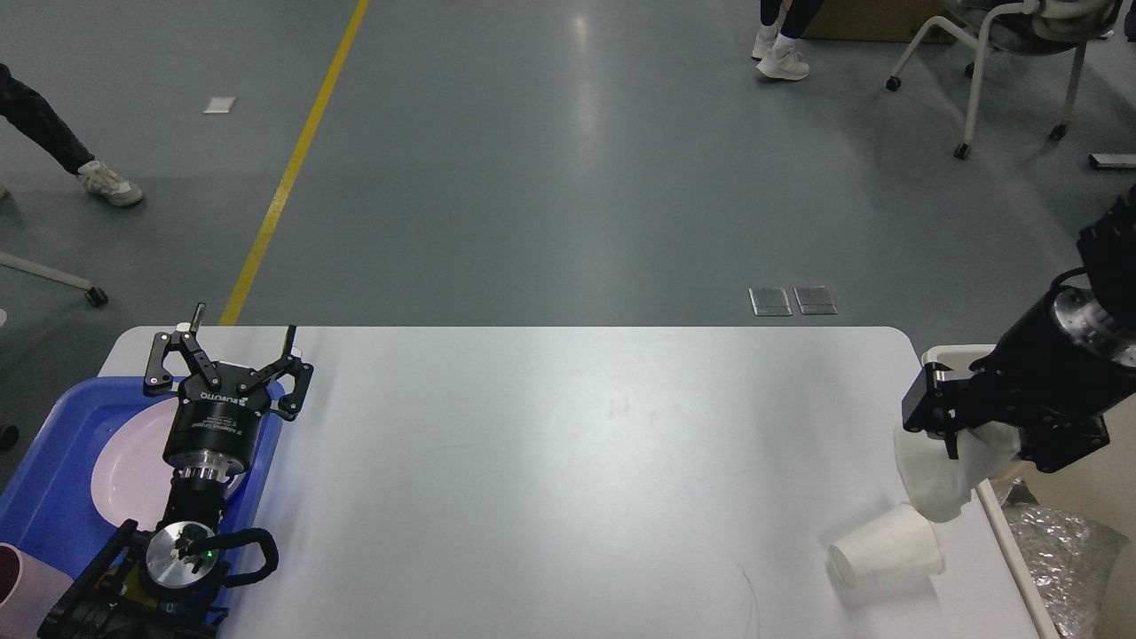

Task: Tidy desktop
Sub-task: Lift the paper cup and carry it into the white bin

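Observation:
The white desktop fills the lower half of the head view. My left gripper is open and holds nothing, hovering over the back right corner of a blue tray. My right gripper is shut on a crumpled white paper cup, held in the air above the desktop's right edge, beside the beige bin. A second white paper cup lies on its side on the desktop just below the held one.
The blue tray carries a pink plate and a pink cup at its near corner. Crumpled clear wrap lies in the bin. People's feet and wheeled chairs are on the grey floor beyond the table.

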You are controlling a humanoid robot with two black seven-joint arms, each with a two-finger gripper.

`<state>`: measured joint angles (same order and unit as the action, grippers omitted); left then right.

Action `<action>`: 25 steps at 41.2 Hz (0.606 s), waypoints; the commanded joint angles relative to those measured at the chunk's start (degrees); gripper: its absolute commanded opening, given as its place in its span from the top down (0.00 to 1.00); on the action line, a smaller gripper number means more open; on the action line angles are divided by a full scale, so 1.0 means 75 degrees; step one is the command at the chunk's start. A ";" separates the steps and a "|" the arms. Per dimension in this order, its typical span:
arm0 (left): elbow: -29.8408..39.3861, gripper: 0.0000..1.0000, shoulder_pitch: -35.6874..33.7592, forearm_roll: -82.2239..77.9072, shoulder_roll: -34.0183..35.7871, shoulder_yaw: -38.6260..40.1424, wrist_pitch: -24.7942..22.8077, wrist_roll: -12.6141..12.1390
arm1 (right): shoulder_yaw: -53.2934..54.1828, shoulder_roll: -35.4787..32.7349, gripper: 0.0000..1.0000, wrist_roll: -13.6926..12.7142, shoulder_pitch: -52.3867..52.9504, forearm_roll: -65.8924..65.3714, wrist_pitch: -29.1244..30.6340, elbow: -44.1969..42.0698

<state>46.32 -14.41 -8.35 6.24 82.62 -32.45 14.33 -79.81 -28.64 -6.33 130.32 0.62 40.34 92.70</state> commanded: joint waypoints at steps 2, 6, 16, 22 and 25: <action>0.0000 0.04 0.0000 0.0000 0.0000 -0.0012 -0.0009 0.0000 | -0.0689 0.0291 1.00 0.0071 0.0038 0.0713 -0.0256 -0.0078; 0.0000 0.04 0.0000 0.0000 0.0000 0.0000 0.0003 0.0000 | -0.1264 0.0373 1.00 0.0082 0.0038 0.1101 -0.0596 -0.0148; 0.0000 0.04 0.0000 0.0000 0.0000 0.0000 0.0002 0.0000 | -0.1815 -0.0656 1.00 0.0012 -0.0967 0.1183 -0.2142 -0.0955; 0.0000 0.04 0.0000 0.0000 0.0000 -0.0012 0.0003 0.0000 | -0.1617 -0.1454 1.00 0.0024 -0.2291 0.1183 -0.2776 -0.2115; 0.0000 0.04 0.0000 0.0000 0.0000 0.0000 0.0002 0.0000 | -0.1453 -0.1782 1.00 0.0024 -0.2831 0.1183 -0.2928 -0.2725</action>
<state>46.32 -14.41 -8.35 6.24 82.54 -32.51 14.33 -92.47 -37.85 -6.15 116.24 9.50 21.00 79.55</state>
